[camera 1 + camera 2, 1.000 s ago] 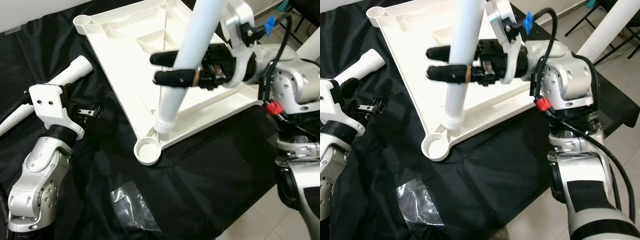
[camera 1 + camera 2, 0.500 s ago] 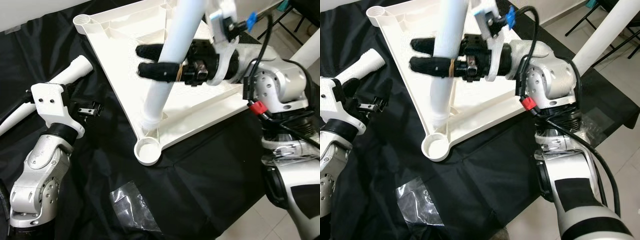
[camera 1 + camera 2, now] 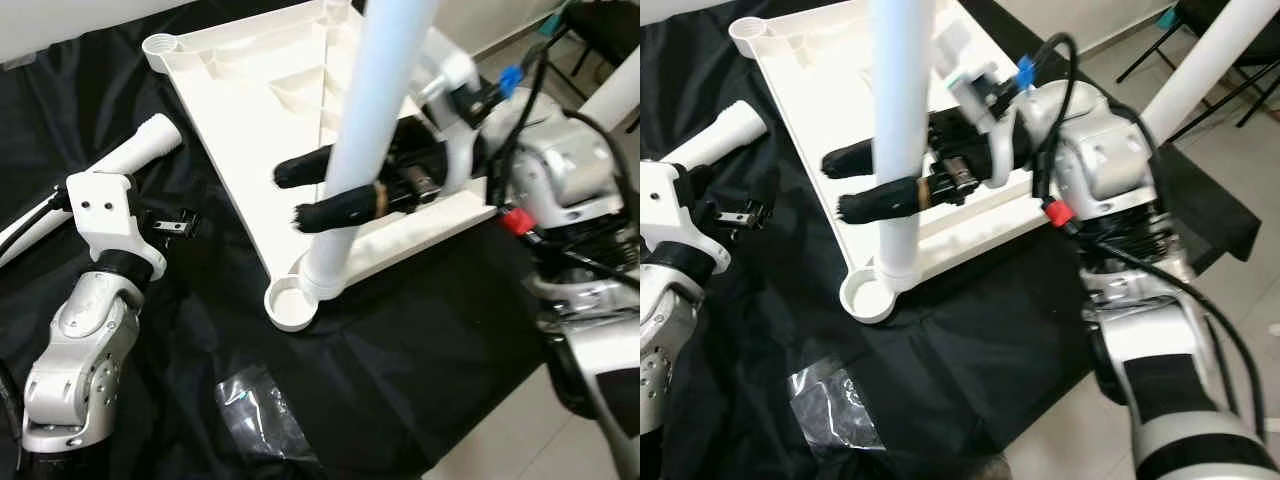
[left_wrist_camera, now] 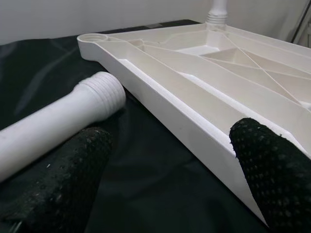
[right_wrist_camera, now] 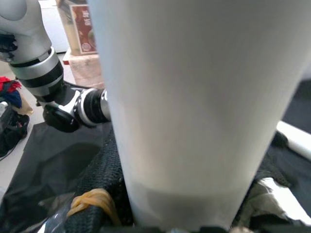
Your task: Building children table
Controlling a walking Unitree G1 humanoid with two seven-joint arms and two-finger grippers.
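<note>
white table leg (image 3: 372,120) held nearly upright, threaded lower end just beside the round corner socket (image 3: 291,302) of the upturned white tabletop (image 3: 262,105), apparently over the rim next to it rather than seated in the socket. right hand (image 3: 296,197) clamped around the leg's lower part, one black finger on each side, a yellowish band around one finger. tabletop lying underside up on the black-draped surface (image 3: 400,350), ribs showing, another socket (image 3: 747,32) at the far corner.

second table leg (image 3: 708,138) lying on the cloth beside the tabletop's edge, threaded end toward the far socket. left hand (image 4: 165,170) low over the cloth, fingers apart, the loose leg on one side and the tabletop's edge on the other, gripping nothing. clear plastic bag (image 3: 253,408) lying near the front.

judged step: bringing the leg to its corner socket. next move likely calls for shifting the threaded end over the socket's centre, keeping the leg plumb, then lowering and twisting.
</note>
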